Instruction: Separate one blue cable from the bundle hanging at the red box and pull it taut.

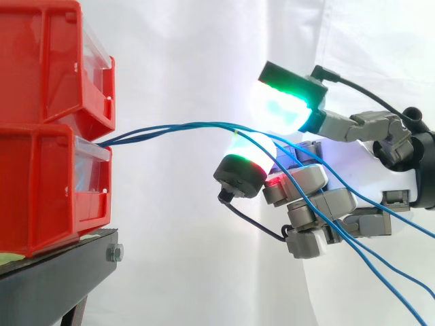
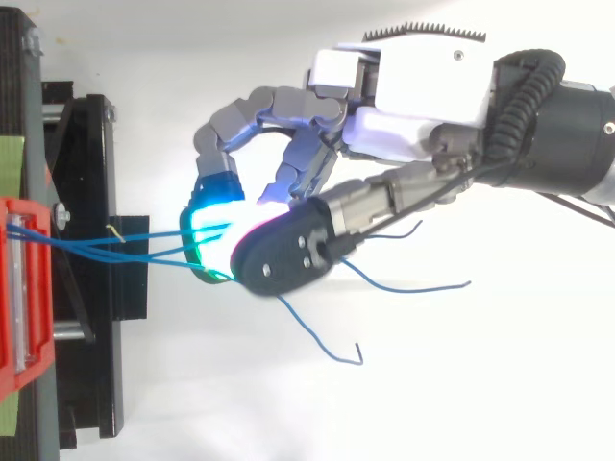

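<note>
1. The arm came in from the right in the side view, and the hand point(image 1: 319, 197) stood level with the seam between the two stacked red bins point(image 1: 41, 176), well apart from them.
2. The fingers were curled towards the bins, with one fingertip point(image 1: 282, 105) glowing green above and another pad lower down.
3. In the top view, the thumb pad and a cyan-glowing pad were clamped on the blue cables point(image 1: 170, 127), several strands together.
4. The cables left the bins' front at that seam and ran to the hand in a shallow arch.
5. Their loose ends trailed down past the hand.
6. The bins rested on a black stand point(image 1: 54, 278)
</note>
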Available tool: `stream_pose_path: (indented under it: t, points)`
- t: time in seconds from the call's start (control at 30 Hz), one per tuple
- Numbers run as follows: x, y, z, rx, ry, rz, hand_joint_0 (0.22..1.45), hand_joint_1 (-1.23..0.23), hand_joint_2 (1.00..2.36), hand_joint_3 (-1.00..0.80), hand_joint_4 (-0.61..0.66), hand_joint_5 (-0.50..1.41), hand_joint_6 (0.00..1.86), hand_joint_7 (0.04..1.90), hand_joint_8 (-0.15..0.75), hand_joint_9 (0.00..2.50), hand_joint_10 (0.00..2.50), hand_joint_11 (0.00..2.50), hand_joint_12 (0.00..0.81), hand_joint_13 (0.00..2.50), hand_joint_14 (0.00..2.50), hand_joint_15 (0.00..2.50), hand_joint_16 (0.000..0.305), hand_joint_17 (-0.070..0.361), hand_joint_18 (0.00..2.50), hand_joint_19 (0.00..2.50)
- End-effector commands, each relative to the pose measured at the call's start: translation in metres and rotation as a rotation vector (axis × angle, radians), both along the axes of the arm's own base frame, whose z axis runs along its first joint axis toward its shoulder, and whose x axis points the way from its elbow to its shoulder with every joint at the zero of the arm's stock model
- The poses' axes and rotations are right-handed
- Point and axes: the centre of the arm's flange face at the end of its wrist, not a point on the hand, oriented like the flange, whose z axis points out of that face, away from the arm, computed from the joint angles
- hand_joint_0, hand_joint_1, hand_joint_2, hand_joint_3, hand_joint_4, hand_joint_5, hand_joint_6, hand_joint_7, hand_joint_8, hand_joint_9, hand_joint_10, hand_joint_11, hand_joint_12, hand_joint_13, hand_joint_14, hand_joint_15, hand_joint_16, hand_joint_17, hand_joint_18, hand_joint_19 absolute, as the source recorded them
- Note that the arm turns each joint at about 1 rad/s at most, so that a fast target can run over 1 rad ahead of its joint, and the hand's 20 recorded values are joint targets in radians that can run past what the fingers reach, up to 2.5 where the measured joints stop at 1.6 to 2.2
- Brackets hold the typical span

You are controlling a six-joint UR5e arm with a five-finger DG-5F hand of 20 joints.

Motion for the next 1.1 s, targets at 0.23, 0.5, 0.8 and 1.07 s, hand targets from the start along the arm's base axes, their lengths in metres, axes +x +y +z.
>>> stream_pose_path:
  t: [0.23, 0.5, 0.8, 1.07]
  points:
    - [0.0, -0.0002, 0.0001, -0.002, 0.0, -0.001, 0.59, -0.63, 1.02, -0.27, 0.1, -0.16, 0.83, 1.32, 0.255, 1.2, 0.0, 1.72, 0.291, 1.26, 0.21, 1.92, 0.038, 0.086, 1.0, 0.99]
    - [-0.0001, -0.0003, 0.0001, -0.002, 0.0, -0.002, 0.62, -0.82, 1.02, -0.13, 0.03, -0.18, 0.88, 1.32, 0.244, 1.14, 0.0, 1.74, 0.292, 1.24, 0.21, 1.93, 0.039, 0.088, 1.0, 0.97]
    - [-0.0008, -0.0001, -0.0007, -0.002, 0.008, 0.001, 0.7, -0.83, 1.0, -0.5, 0.11, -0.18, 0.86, 1.32, 0.255, 1.11, 0.0, 1.7, 0.288, 1.23, 0.15, 1.95, 0.039, 0.088, 1.0, 0.94]
    - [-0.0016, -0.0001, -0.0014, -0.001, 0.015, 0.001, 0.58, -0.77, 1.0, -0.5, 0.14, -0.17, 0.86, 1.31, 0.258, 1.14, 0.0, 1.69, 0.294, 1.25, 0.12, 1.96, 0.039, 0.088, 1.0, 0.95]
